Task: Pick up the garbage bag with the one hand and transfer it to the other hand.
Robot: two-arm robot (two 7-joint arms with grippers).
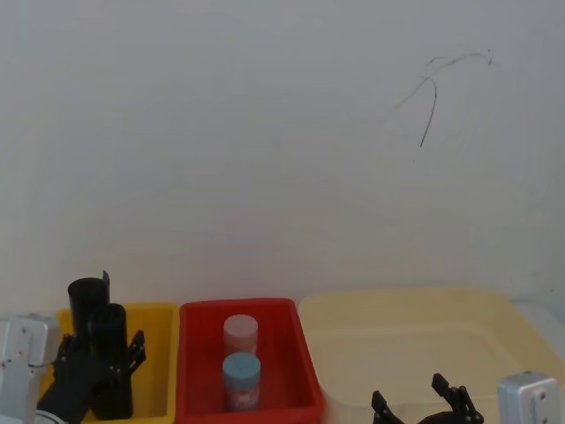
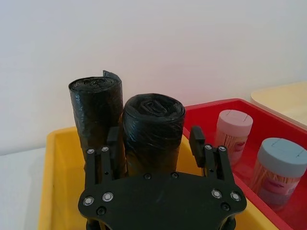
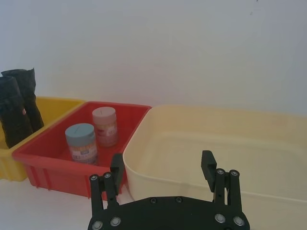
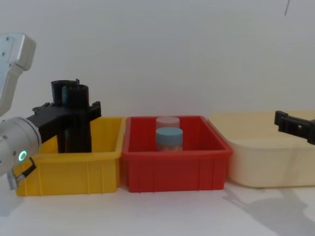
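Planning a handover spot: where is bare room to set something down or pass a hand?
Widest: the cream tub's bare floor, right of the red bin, the right hand at its near rim. Narrow strips flank the jars in the red bin. Crowded: the yellow bin, left hand straddling the garbage bag beside a second roll.

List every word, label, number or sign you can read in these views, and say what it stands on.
No text can be read in any view.
Label on the blue-lidded jar: printed, too blurred to read.
Label on the pink-lidded jar: printed, too blurred to read.
Mark on the wall: a dark scribble, not lettering.
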